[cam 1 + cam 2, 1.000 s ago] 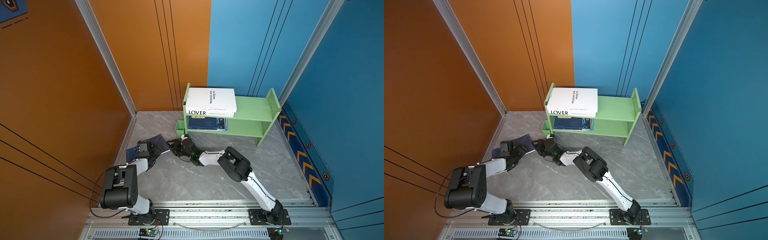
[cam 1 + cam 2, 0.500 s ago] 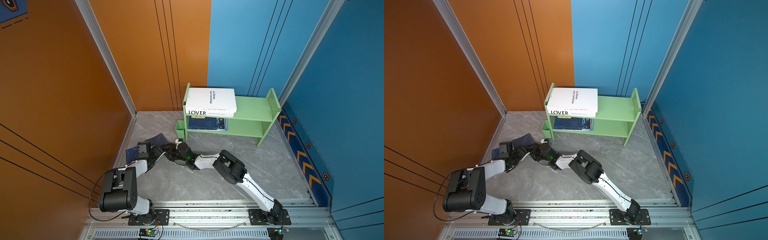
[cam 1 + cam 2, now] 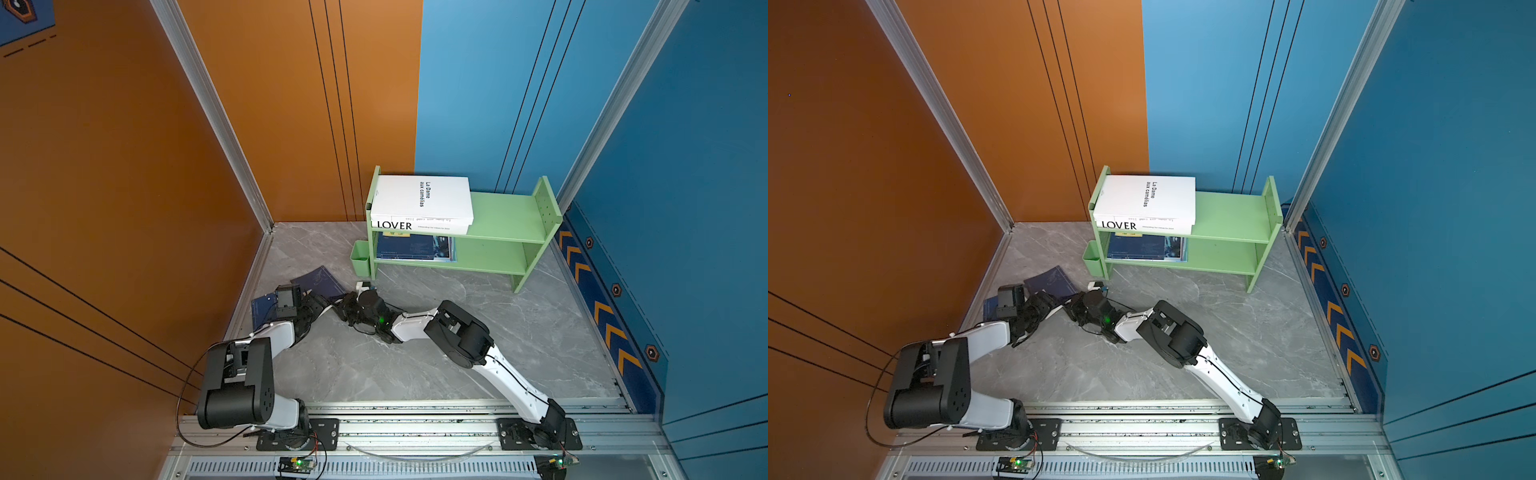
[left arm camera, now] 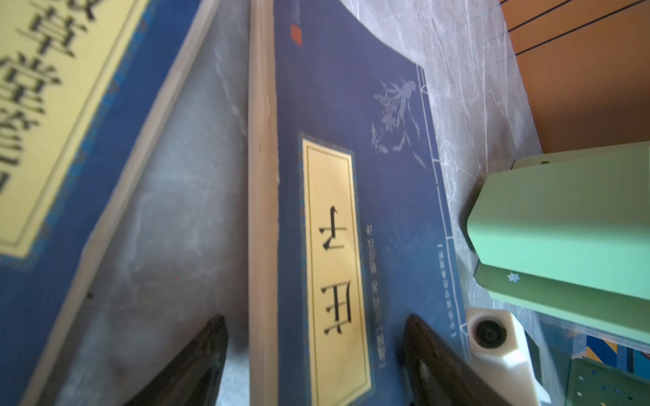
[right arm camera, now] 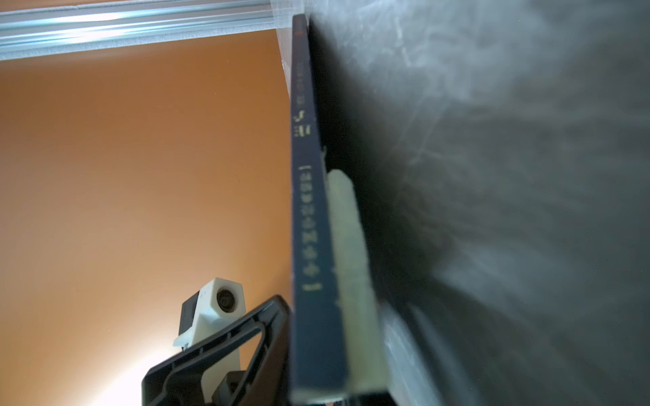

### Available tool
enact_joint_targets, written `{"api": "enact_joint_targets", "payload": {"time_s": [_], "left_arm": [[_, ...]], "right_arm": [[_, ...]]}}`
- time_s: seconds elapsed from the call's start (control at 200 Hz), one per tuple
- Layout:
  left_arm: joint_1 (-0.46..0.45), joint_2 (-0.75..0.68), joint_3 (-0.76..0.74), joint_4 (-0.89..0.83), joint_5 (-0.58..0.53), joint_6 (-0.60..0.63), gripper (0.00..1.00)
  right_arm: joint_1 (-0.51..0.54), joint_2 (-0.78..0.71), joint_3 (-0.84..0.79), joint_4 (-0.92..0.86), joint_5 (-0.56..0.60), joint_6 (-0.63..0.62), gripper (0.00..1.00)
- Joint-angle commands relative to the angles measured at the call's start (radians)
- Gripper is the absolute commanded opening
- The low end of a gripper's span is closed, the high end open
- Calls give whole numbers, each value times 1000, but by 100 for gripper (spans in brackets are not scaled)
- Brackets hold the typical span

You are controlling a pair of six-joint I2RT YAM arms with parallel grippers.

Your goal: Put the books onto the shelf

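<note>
While the right claw (image 5: 337,309) is clamped on a thin navy book (image 3: 318,280), the left claw (image 4: 316,365) keeps its fingers apart.

We see in both top views that this book lies on the grey floor (image 3: 415,357), near the little green cup (image 3: 360,259) on the side of the shelf (image 3: 503,216). In the right wrist view the spine sits between the two black fingers, and this edge is raised a little off the floor. One left finger (image 4: 439,365) is over the cover, one over the floor. A second navy book (image 3: 261,308) lies just beside, partly under the left arm. Two white books (image 3: 419,195) are stacked on the upper board at its left end, and other books (image 3: 415,247) lie flat on the lower board.
</note>
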Motion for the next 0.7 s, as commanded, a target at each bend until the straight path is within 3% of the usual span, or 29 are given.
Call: {"api": "enact_joint_targets", "payload": {"time_s": [0.0,0.175,0.215,0.325,0.696], "left_arm": [[9,-31,-31,-141,25,-14,82],[18,-148,6,-233,6,-4,85],[18,-183,17,-260,0,0,91],[22,-272,50,-323,-6,11,93],[22,-396,131,-460,100,13,93]], "right_arm": [[-3,-38,-37,-50,27,-41,19],[-7,-114,-69,-129,11,-175,11],[-7,-141,-79,-165,6,-231,8],[3,-240,-111,-286,1,-400,5],[44,-584,-265,-627,2,-909,2]]}}
